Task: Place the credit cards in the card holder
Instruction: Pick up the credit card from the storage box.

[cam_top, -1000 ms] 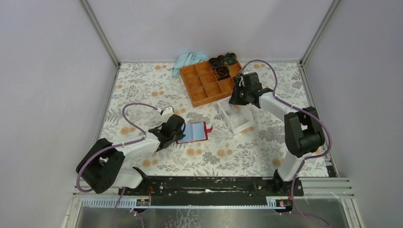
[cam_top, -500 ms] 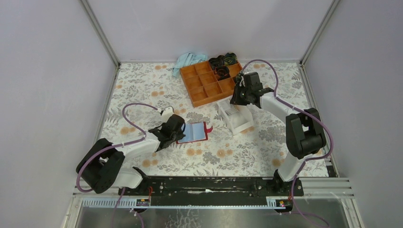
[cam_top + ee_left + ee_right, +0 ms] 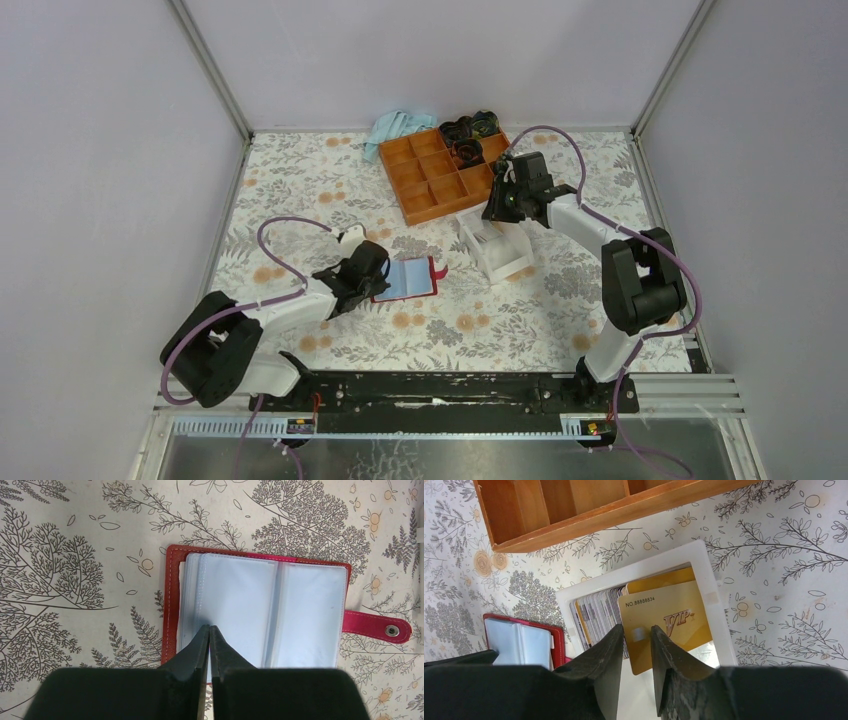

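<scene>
From above, you have the left gripper point(image 3: 377, 268) at the left edge of the card holder point(image 3: 408, 280), which lies open on the flowered table point(image 3: 300, 180), near its middle. The right gripper point(image 3: 497, 205) hangs over the far end of the white box point(image 3: 497, 250), just beside the orange tray point(image 3: 435, 175). A blue cloth point(image 3: 395, 127) lies behind that tray.

Your left wrist camera shows the fingers point(image 3: 192, 655) pressed together with no gap. Their tips sit over the near edge of the holder's left clear pocket, but you cannot tell whether they pinch it. The holder is spread flat, pale blue pockets on a red cover, with its snap tab point(image 3: 377, 627) sticking out to the right.

Your right wrist camera shows the jaws parted, and a gold card point(image 3: 674, 620) marked VIP shows through the gap. That card leans in the white box in front of a row of upright cards point(image 3: 596, 611). The jaws grasp none of them, and you cannot tell whether they touch the gold card.
</scene>
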{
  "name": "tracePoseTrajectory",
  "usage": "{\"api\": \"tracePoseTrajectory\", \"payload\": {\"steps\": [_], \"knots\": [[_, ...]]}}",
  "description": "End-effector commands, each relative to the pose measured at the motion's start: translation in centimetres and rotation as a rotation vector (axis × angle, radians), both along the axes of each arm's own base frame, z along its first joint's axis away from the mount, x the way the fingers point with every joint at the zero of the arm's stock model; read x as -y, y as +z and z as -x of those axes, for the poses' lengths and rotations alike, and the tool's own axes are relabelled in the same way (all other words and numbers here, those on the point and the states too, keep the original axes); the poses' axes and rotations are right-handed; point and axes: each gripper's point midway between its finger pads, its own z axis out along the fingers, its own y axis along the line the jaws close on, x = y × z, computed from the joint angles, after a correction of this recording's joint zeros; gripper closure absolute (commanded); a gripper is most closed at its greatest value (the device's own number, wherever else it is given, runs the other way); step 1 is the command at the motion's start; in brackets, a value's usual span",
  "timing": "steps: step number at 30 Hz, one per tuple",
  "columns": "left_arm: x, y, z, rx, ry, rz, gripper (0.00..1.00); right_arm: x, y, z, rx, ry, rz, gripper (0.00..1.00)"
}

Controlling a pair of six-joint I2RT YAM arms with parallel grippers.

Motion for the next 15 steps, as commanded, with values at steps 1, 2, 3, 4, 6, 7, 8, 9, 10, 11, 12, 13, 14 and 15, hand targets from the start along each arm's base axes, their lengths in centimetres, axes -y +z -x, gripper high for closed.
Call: {"api": "tracePoseTrajectory", "payload": {"steps": [1,2,3,4,6,7,8,9,10,11,12,13,14,15], "knots": [[-0.15,-0.50,0.18,-0.013,-0.011,-0.007,0.93,-1.11,2.31,0.24,0.033,0.026,-0.063,0.66],[-0.15,-0.53,0.17,-0.013,-0.010,-0.007,0.92,-1.15,2.23,0.27,0.030,0.029,-0.065,0.66],[-0.19,-0.58,0.24,-0.014,-0.010,-0.008,0.92,-1.17,2.22,0.28,0.029,0.030,-0.067,0.66],[-0.17,-0.54,0.21,-0.013,-0.010,-0.007,0.92,-1.21,2.22,0.29,0.028,0.031,-0.069,0.66],[-0.18,-0.54,0.19,-0.014,-0.010,-0.008,0.92,-1.28,2.17,0.34,0.025,0.033,-0.073,0.67],[-0.19,-0.57,0.22,-0.014,-0.011,-0.009,0.92,-1.38,2.29,0.34,0.026,0.036,-0.078,0.68],[-0.19,-0.53,0.20,-0.014,-0.010,-0.009,0.92,-1.40,2.27,0.36,0.025,0.036,-0.080,0.68],[-0.22,-0.54,0.18,-0.014,-0.008,-0.010,0.93,-1.43,2.30,0.37,0.025,0.036,-0.082,0.68],[-0.20,-0.49,0.19,-0.013,-0.009,-0.009,0.93,-1.41,2.27,0.34,0.026,0.035,-0.083,0.69],[-0.20,-0.49,0.19,-0.013,-0.009,-0.009,0.92,-1.44,2.43,0.35,0.028,0.036,-0.085,0.69],[-0.19,-0.49,0.22,-0.014,-0.010,-0.009,0.93,-1.43,2.45,0.37,0.029,0.035,-0.085,0.69],[-0.20,-0.49,0.23,-0.014,-0.010,-0.009,0.92,-1.43,2.65,0.35,0.033,0.035,-0.086,0.69],[-0.22,-0.47,0.21,-0.013,-0.009,-0.010,0.93,-1.41,2.79,0.33,0.037,0.034,-0.087,0.69],[-0.21,-0.45,0.19,-0.014,-0.009,-0.010,0.92,-1.43,2.98,0.29,0.042,0.034,-0.088,0.69]]}}
